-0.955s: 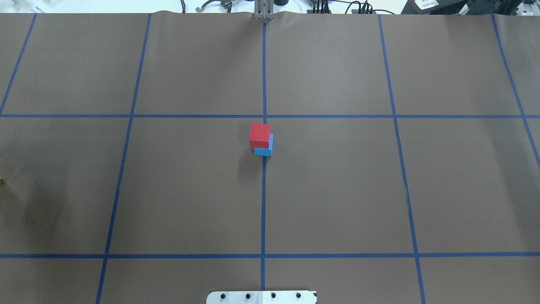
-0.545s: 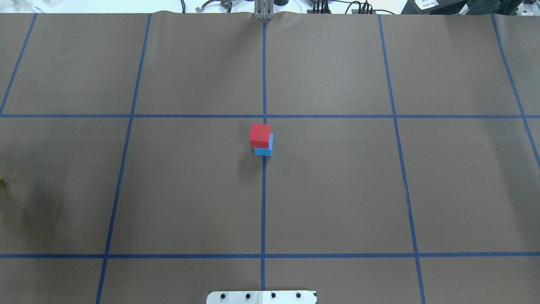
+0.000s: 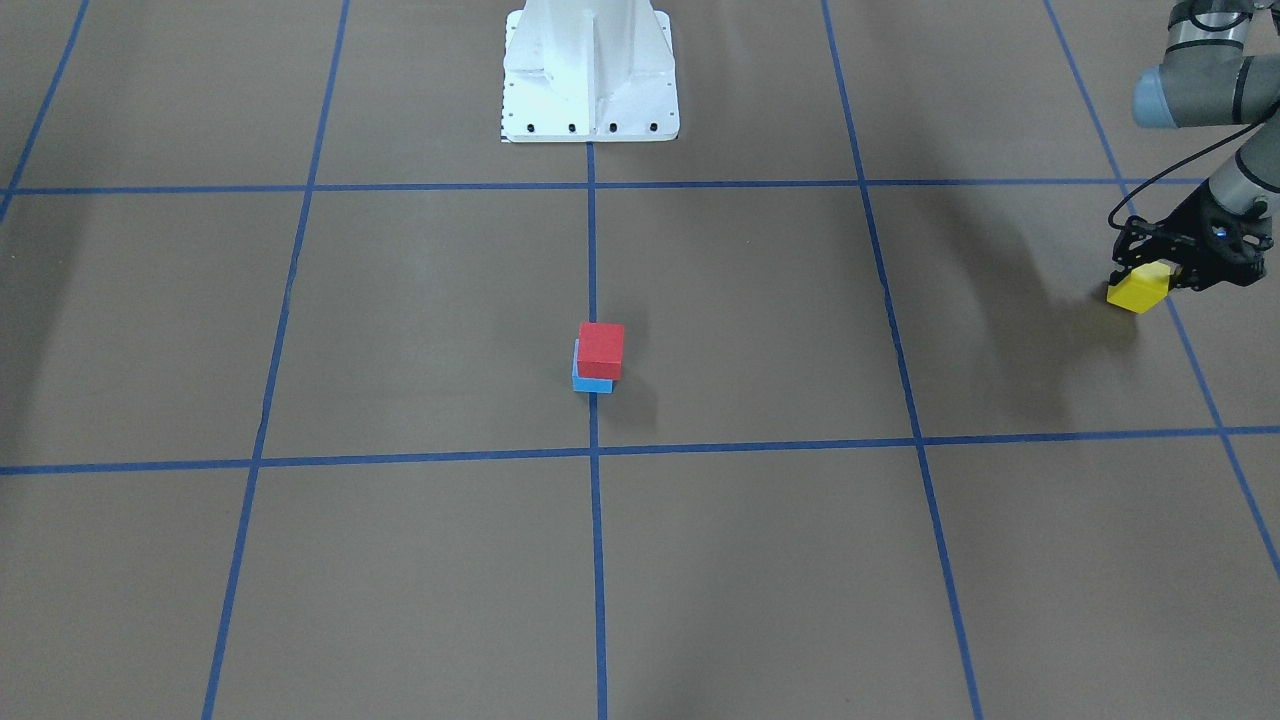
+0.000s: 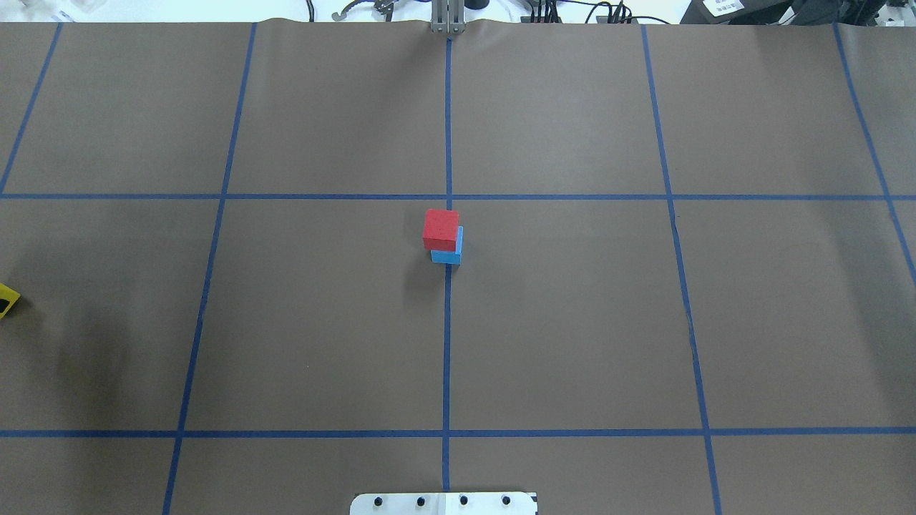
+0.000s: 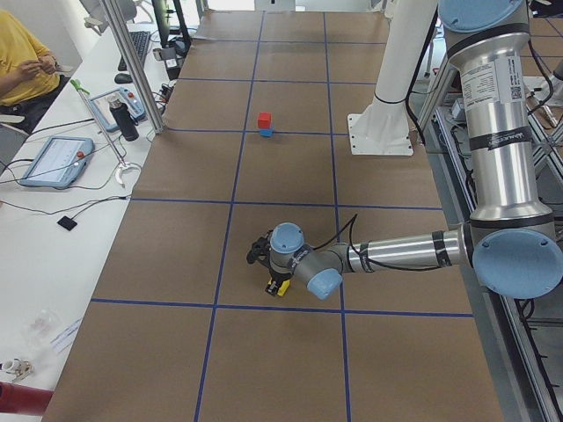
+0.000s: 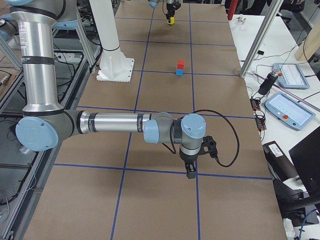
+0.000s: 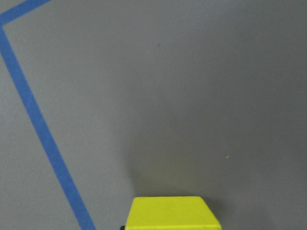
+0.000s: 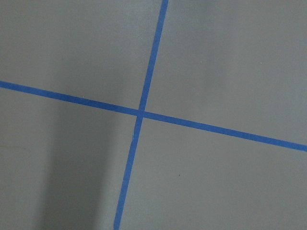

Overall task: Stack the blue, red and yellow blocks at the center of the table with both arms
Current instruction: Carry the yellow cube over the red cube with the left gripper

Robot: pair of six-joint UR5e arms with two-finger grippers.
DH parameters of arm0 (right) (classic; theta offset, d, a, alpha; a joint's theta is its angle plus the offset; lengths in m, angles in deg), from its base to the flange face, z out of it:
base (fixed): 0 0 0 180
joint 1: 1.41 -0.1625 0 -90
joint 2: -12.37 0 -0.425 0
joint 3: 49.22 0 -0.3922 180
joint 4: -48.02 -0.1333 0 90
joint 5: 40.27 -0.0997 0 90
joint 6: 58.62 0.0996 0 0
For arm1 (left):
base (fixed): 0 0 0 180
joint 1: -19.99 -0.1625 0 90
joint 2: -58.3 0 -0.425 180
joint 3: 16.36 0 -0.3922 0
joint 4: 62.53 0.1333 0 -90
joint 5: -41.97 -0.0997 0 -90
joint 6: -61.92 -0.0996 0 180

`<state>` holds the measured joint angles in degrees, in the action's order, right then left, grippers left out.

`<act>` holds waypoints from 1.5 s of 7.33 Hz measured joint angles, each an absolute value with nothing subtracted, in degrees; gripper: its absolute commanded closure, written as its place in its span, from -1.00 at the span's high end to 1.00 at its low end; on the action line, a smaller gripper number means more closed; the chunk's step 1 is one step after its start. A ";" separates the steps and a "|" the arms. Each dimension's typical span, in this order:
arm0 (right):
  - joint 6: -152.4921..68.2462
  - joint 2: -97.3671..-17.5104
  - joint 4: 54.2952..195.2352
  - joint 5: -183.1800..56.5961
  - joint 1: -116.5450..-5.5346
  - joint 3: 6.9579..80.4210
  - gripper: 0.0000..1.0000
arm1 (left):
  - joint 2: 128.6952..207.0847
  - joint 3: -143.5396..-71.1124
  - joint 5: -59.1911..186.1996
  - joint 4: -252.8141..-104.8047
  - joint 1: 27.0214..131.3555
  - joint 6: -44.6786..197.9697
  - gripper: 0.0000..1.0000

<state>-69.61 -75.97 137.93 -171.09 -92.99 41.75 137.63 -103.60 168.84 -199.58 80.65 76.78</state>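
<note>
From my station, the change is at the left edge of the overhead view. The yellow block (image 4: 6, 299) was only a sliver there a moment ago and now shows as a clear corner, so it has travelled inward. The left tool (image 3: 1152, 272) is clamped on it, fingers closed against its sides. In the left wrist view the block sits at the bottom of the frame with its shadow on the counter (image 4: 572, 322) beyond it. I judge it is not yet lifted, though I cannot be sure.

The block is well apart from the centre. There the red block (image 4: 441, 227) rests on the blue block (image 4: 451, 256), exactly where both were a second ago. Red sits a little off square, with a strip of blue showing along two sides. Two of the three tiers are done, and the lift of the last piece is still to come. I would place the yellow one over red's own middle, not over blue's.

The right tool (image 6: 190, 171) hangs well above a tape crossing far from the stack. I cannot tell whether its fingers are apart or together.

The blocks carry no writing. The near arm has a label (image 5: 493, 88) on its silver tube, too small to read.
</note>
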 measured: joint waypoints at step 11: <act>-69.54 -76.14 138.01 -171.05 -92.99 41.08 1.00 | 196.12 -104.94 156.77 -148.11 58.52 118.55 -1.00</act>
<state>-69.54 -76.14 138.01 -171.05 -92.99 41.08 196.12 -104.94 156.77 -148.11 58.52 118.55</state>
